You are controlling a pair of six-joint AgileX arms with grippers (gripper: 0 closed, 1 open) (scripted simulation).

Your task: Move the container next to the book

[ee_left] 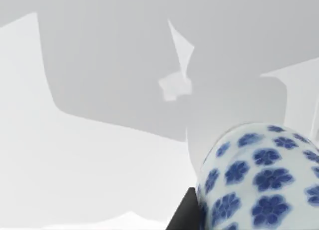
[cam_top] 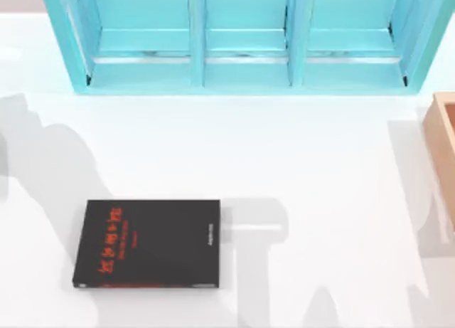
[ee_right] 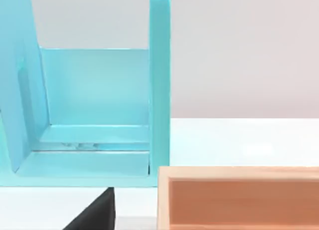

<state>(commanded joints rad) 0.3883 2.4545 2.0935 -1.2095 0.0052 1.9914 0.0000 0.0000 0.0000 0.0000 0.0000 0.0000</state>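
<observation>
Container (ee_left: pixel 259 177) close under left wrist camera, probably carried (pincer grip: cannot tell) toward book (cam_top: pixel 148 244) on counter (cam_top: pixel 306 171); right arm idle.

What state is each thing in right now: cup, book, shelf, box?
container: blue-flowered cup close under the left wrist camera, a dark gripper part beside it; grip cannot be judged.
book: closed, lying flat, cover up, on the table's left front.
turquoise shelf unit: upright at the back, compartments with nothing in them.
wooden box: open-topped, at the right edge; the inside that shows is bare.
</observation>
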